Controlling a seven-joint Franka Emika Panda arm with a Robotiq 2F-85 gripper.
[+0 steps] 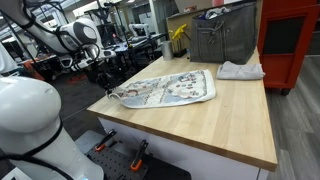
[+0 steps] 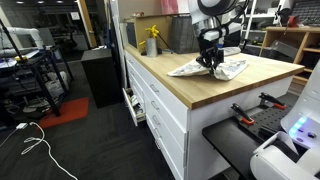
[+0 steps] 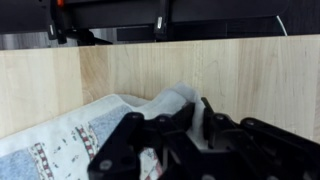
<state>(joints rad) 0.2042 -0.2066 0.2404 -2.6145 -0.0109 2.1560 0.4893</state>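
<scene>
Wrist view: gripper (image 3: 197, 116) fingers are pressed together, pinching a raised fold of the patterned cloth (image 3: 70, 140) at lower centre of the frame. In an exterior view, the cloth (image 1: 172, 88) lies spread at centre frame on the wooden table (image 1: 205, 128). The gripper (image 1: 105, 84) grips its left corner. A white rag (image 1: 240, 70) lies close beside it at upper right.

Bare worktop (image 1: 215, 128) lies open along the near edge, in front of the patterned cloth (image 1: 170, 88). At the back, a grey bin (image 1: 222, 40), a yellow item (image 1: 178, 38) and a silver metal can (image 1: 240, 70) stand out of the way
</scene>
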